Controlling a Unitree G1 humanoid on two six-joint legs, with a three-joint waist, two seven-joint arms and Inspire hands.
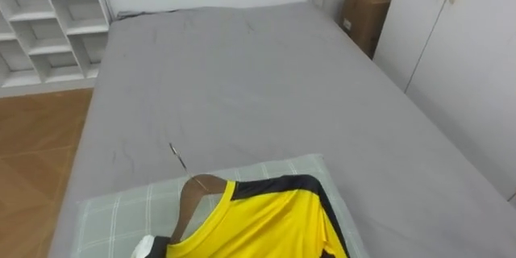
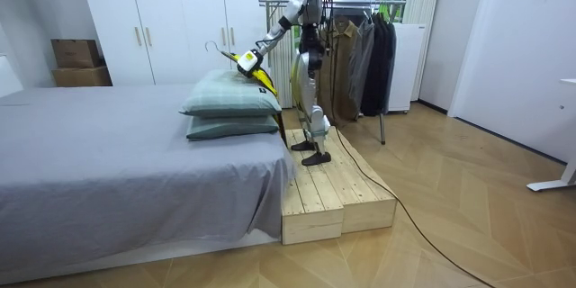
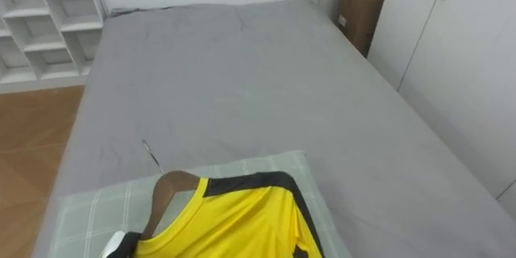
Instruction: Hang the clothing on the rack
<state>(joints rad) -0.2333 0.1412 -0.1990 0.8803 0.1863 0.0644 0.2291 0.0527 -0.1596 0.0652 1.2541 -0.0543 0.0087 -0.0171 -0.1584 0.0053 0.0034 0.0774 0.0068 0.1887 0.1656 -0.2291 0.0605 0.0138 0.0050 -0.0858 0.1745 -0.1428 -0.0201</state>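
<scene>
Just above the pillows (image 1: pixel 121 214) at the near edge of the bed (image 1: pixel 242 89): yellow shirt (image 1: pixel 258 222) on a wooden hanger (image 1: pixel 197 189), pinched at the hanger's shoulder by the left robot hand (image 2: pixel 247 60), lifted clear, probably for carrying to the rack of hanging clothes (image 2: pixel 364 54) behind.

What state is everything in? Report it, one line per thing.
Pillows: stacked, one on the other.
Hanger: hook free, not yet hung.
Yellow shirt: on the hanger, over the pillows.
Left hand: at the hanger.
Wardrobe doors: shut.
Dark clothes: already hung.
</scene>
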